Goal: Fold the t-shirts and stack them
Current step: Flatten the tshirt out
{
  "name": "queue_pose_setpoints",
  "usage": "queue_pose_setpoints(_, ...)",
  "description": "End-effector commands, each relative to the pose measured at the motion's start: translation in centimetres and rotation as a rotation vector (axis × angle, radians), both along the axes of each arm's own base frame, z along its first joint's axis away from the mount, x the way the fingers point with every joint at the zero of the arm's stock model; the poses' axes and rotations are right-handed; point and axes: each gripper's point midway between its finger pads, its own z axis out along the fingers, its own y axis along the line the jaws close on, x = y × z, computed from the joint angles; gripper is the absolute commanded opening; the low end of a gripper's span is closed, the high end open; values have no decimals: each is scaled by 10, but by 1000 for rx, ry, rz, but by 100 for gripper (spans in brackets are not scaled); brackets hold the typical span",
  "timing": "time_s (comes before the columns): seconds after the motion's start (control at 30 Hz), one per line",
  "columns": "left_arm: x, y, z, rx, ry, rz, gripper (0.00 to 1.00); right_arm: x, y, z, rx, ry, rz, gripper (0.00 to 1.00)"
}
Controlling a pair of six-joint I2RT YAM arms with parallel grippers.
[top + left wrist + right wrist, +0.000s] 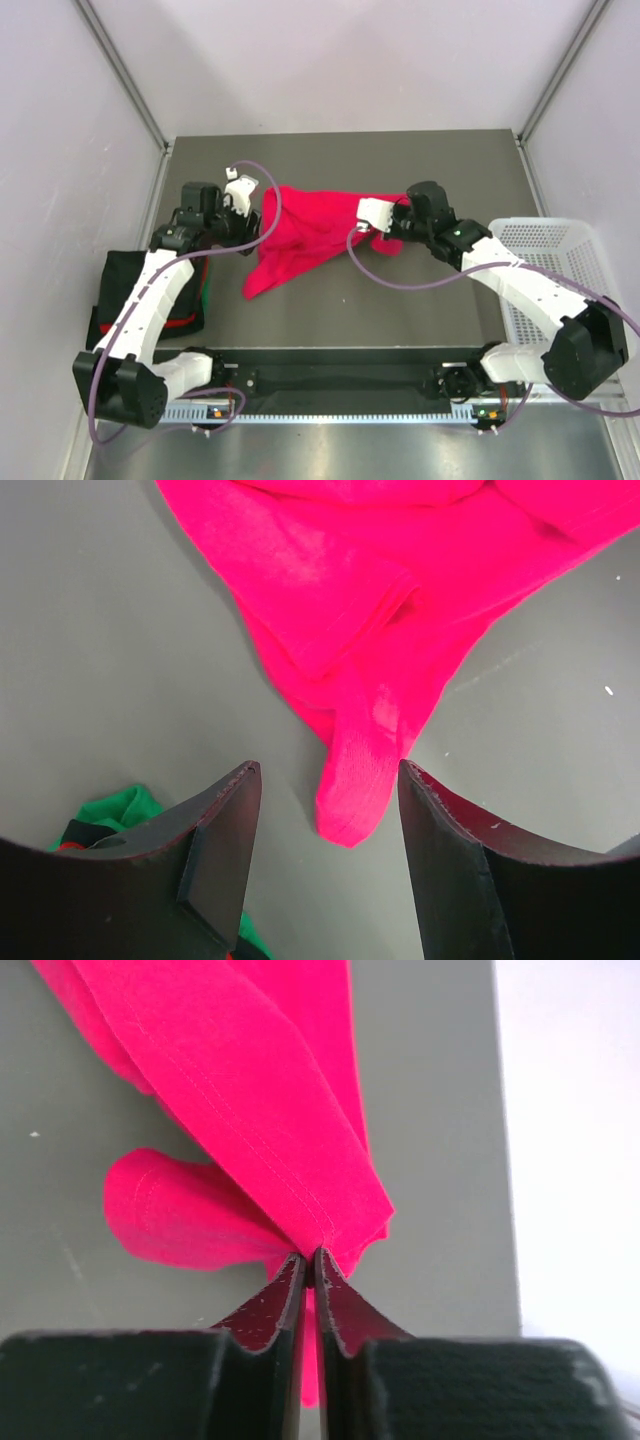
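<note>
The right gripper (310, 1256) is clenched on the shirt (250, 1110): its two dark fingers (268, 1305) meet at their tips with a bunched fold of magenta cloth pinched between them, and a thin strip of the cloth shows below the pinch, in the slit between the fingers. From that pinch the fabric fans away over the grey surface, with a rounded flap lying to the left. In the top view this gripper (372, 215) sits at the shirt's right edge. The left gripper (328, 768) is released, its jaws standing wide apart and gripping no cloth; between them, in the wrist view, the shirt's (340, 610) narrow lower tip lies on the table. From above, this gripper (238, 190) is just beside the shirt's upper left corner. The shirt (310, 235) lies crumpled near the middle of the table (400, 300), wide at the top and tapering to a point toward the near left. The pile (125, 275) of folded shirts sits at the table's left edge under the left arm, black on top with red and green edges showing; a corner of green (125, 805) appears in the left wrist view. A white mesh basket (545, 235) stands at the right edge. Pale walls (350, 60) enclose the table on three sides.
</note>
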Motion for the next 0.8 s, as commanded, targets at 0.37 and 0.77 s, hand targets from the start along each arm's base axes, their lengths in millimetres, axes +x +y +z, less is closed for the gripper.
queue_pose_setpoints(0.37,-6,-5,15,-20,-46,-32,62,-8,13,-66,-38,233,3,23)
queue_pose_setpoints(0.77,-8,-4,14,-24,-55,-24,62,-44,-8,-16,-30,160,70,31)
